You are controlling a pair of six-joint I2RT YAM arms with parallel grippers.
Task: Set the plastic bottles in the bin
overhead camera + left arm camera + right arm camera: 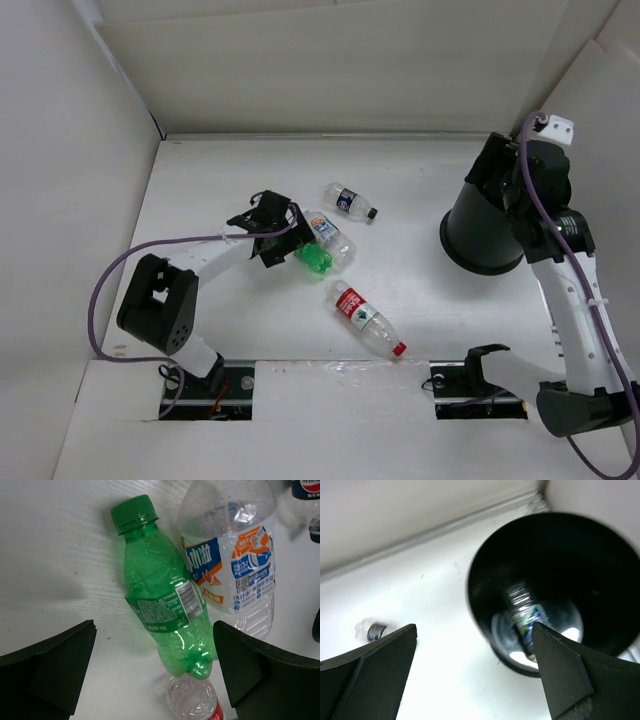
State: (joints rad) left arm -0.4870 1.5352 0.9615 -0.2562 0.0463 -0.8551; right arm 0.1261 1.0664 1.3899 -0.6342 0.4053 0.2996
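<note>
Two dark fingers (50, 665) of the left gripper (154, 630) stand wide apart with nothing held, hanging over the green bottle (165, 605). That bottle lies flat near the middle of the table (200, 190), a little toward the left edge. From the wrist, its long axis runs away between the fingers, cap at the far end, so they would close across its body.

Right against it on one side lies a clear bottle (235, 560) with a blue and orange label, roughly parallel and looking to touch it. To my eye, that crowded side is what the next move turns on, since one finger has to come down in the narrow seam between the two.

The red-labelled bottle (365, 318) lies toward the near edge, its base close to the green one's. I cannot tell whether they touch. The dark-labelled bottle (350, 201) with the black cap lies apart, toward the far edge.

The bin (480, 225) stands by the right edge, toward the far right corner, well apart from the green bottle. The right gripper (475, 630) hovers above its mouth, fingers spread and empty. A blurred clear bottle (522, 612) is already inside. The left arm is plainly nearer the four bottles on the table.
</note>
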